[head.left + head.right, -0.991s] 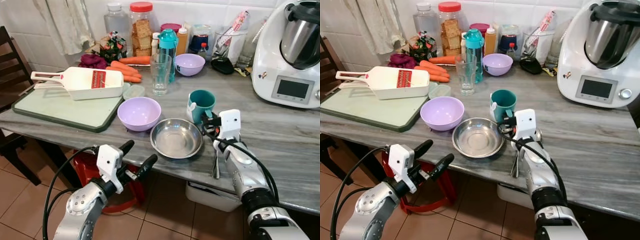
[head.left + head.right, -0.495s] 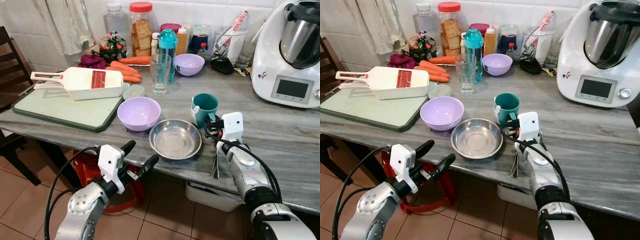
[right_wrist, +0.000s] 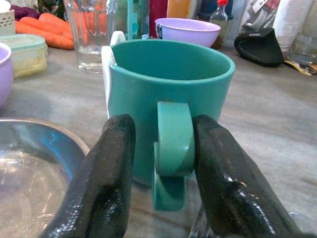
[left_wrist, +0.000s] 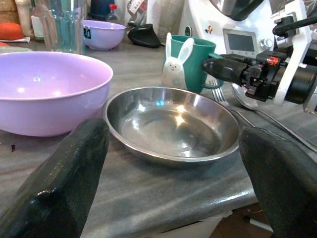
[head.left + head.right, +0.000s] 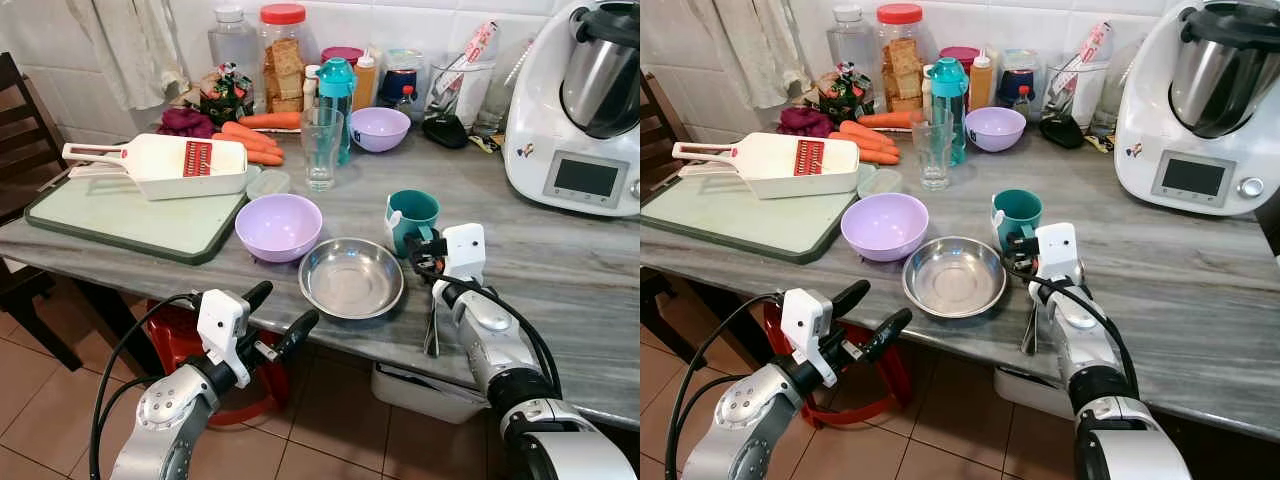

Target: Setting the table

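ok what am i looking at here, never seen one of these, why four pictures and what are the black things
This is a humanoid robot with two silver arms. Two pictures come from cameras in its head, looking down at a marble counter; the other two come from cameras on its wrists. The black things are its fingers. The right end effector is open around the handle of a teal mug, which stands on the counter. The left end effector hangs open in front of the counter edge. A steel bowl, a purple bowl and a fork lie nearby.
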{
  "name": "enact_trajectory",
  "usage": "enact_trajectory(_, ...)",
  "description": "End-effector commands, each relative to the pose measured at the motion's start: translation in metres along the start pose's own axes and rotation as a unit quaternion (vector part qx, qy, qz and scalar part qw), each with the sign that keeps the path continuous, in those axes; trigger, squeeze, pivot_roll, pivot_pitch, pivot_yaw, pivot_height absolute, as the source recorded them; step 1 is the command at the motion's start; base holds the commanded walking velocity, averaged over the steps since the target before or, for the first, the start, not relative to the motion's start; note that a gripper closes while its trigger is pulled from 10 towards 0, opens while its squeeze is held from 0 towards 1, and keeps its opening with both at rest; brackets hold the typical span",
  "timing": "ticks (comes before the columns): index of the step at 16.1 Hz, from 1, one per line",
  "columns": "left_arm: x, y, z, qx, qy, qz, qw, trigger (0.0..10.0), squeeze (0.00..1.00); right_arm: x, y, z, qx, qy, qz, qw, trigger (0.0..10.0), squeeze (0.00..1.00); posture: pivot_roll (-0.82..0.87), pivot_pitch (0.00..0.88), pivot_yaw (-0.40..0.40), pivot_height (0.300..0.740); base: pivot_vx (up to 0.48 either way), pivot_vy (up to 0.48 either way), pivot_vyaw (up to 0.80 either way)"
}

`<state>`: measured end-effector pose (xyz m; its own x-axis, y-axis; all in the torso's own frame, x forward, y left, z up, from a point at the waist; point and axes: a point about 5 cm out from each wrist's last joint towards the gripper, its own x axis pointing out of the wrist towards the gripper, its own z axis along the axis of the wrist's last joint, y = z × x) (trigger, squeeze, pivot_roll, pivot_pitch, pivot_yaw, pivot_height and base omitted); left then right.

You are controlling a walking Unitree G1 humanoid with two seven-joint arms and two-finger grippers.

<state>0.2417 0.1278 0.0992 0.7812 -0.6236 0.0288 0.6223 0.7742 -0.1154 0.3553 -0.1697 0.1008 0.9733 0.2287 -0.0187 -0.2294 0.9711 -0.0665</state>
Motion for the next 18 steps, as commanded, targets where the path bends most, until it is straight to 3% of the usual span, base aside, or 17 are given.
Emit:
enact_trajectory(1, 0.002, 0.0, 0.005, 0.007, -0.005, -0.008, 1.0, 10.0, 0.0, 0.004, -0.002, 0.008, 0.001, -0.014, -0.007, 1.0, 10.0, 1.0, 0.04, 0.0, 0.011, 0.74, 0.0, 0.0, 0.0)
enact_trajectory(8, 0.008, 0.002, 0.007, 0.011, -0.01, -0.007, 1.0, 10.0, 0.0, -0.001, -0.005, 0.03, 0.002, -0.088, -0.025, 0.996, 10.0, 1.0, 0.03, 0.0, 0.015, 0.74, 0.0, 0.0, 0.0)
enact_trajectory(13, 0.011, 0.005, 0.008, 0.014, -0.017, -0.001, 1.0, 10.0, 0.0, -0.03, 0.0, 0.041, -0.011, -0.13, -0.032, 0.991, 10.0, 1.0, 0.01, 0.0, 0.012, 0.74, 0.0, 0.0, 0.0)
enact_trajectory(18, 0.016, 0.015, 0.011, 0.035, -0.028, 0.035, 0.998, 10.0, 0.0, -0.064, 0.026, 0.061, 0.001, -0.152, -0.038, 0.988, 10.0, 1.0, 0.0, 0.0, 0.017, 0.74, 0.0, 0.0, 0.0)
